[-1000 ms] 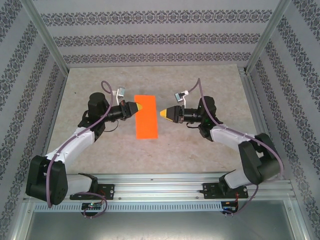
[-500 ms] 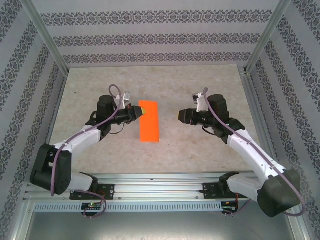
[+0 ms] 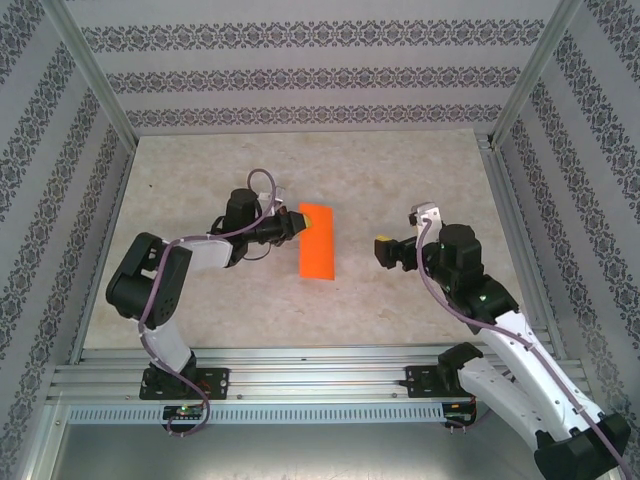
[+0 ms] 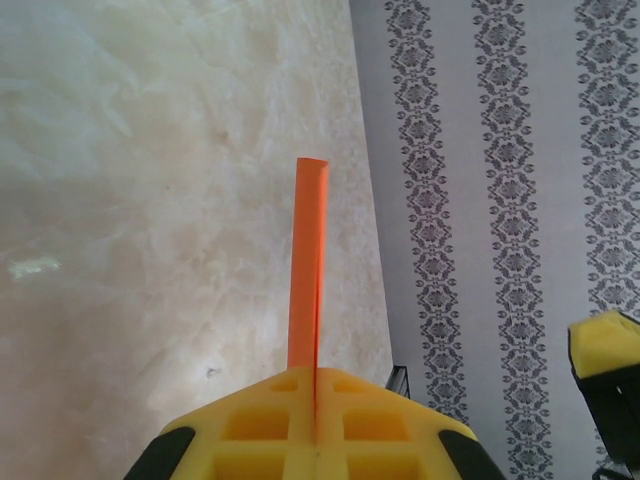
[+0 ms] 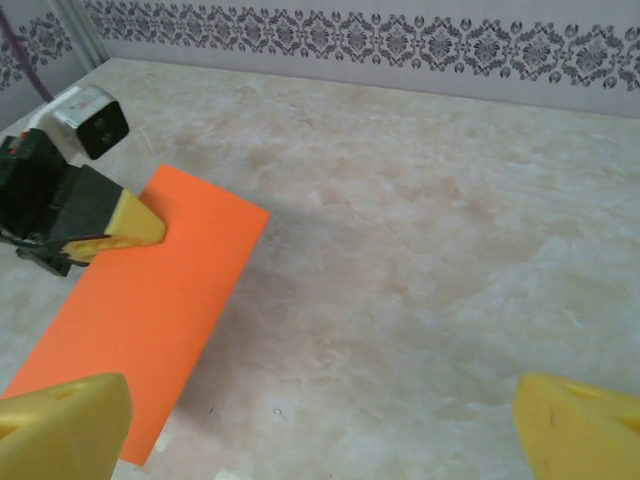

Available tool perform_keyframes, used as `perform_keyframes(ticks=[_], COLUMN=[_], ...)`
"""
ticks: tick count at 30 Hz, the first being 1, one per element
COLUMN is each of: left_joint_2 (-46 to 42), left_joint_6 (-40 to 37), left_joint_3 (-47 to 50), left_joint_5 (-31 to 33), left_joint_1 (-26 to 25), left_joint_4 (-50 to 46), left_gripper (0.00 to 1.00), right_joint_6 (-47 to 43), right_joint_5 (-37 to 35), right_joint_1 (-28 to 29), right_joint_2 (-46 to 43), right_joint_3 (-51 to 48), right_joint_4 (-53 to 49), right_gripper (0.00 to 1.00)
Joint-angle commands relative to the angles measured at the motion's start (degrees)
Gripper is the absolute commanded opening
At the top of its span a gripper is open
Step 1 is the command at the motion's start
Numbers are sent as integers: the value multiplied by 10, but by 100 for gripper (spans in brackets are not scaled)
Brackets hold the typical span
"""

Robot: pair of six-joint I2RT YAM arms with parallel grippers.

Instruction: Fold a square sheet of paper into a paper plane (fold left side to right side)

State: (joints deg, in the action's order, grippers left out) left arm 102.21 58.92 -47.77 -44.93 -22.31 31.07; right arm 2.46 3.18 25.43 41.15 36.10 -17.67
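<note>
The square sheet of paper (image 3: 318,243) is bright orange and doubled over into a narrow rectangle, slightly tilted, near the table's middle. My left gripper (image 3: 298,222) is shut on its upper left edge. In the left wrist view the paper (image 4: 308,260) runs edge-on straight out from between the closed yellow jaws of the left gripper (image 4: 315,385). The right wrist view shows the paper (image 5: 150,310) with a shadow along its right side and the left gripper (image 5: 135,228) pinching it. My right gripper (image 3: 383,248) stands open to the right of the paper, apart from it, its fingertips (image 5: 60,420) wide with nothing between them.
The marbled beige table (image 3: 400,170) is bounded by patterned walls (image 3: 300,75) at the back and sides and an aluminium rail (image 3: 320,375) at the near edge. Bare surface lies between the paper and the right gripper.
The right gripper has opened and drawn back to the right, away from the paper. The left gripper has carried the paper a little to the right, tilting it.
</note>
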Motion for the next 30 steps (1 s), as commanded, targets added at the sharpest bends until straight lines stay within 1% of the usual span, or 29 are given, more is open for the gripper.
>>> perform_keyframes(ticks=[1, 5, 8, 9, 12, 15, 18, 22, 26, 29, 30], left_joint_2=[16, 20, 35, 41, 51, 60, 66, 66, 66, 66, 67], left_joint_6=[25, 1, 9, 17, 31, 43, 52, 56, 52, 51, 51], left_joint_3=[7, 20, 24, 27, 35, 39, 41, 41, 42, 43, 42], left_joint_5=[6, 25, 35, 39, 55, 57, 56, 56, 55, 54, 52], left_joint_1=[-7, -6, -6, -6, -6, -6, -6, -7, -7, -7, -7], left_joint_4=[82, 48, 24, 19, 2, 0, 1, -10, -17, -17, -17], left_gripper=[0, 0, 0, 0, 0, 0, 0, 0, 0, 0, 0], right_joint_6=[-63, -125, -182, -203, -255, -299, -339, -370, -385, -384, -381], right_joint_5=[-36, -119, -185, -208, -273, -327, -355, -369, -388, -389, -390], right_joint_1=[51, 168, 262, 298, 377, 430, 461, 476, 476, 476, 475], right_joint_2=[-3, 30, 69, 89, 169, 265, 354, 439, 484, 498, 501], right_joint_3=[-31, -61, -97, -106, -111, -105, -88, -72, -67, -63, -60], right_joint_4=[70, 129, 210, 238, 297, 360, 422, 491, 545, 549, 544], right_gripper=[98, 98, 98, 98, 98, 97, 97, 97, 94, 89, 86])
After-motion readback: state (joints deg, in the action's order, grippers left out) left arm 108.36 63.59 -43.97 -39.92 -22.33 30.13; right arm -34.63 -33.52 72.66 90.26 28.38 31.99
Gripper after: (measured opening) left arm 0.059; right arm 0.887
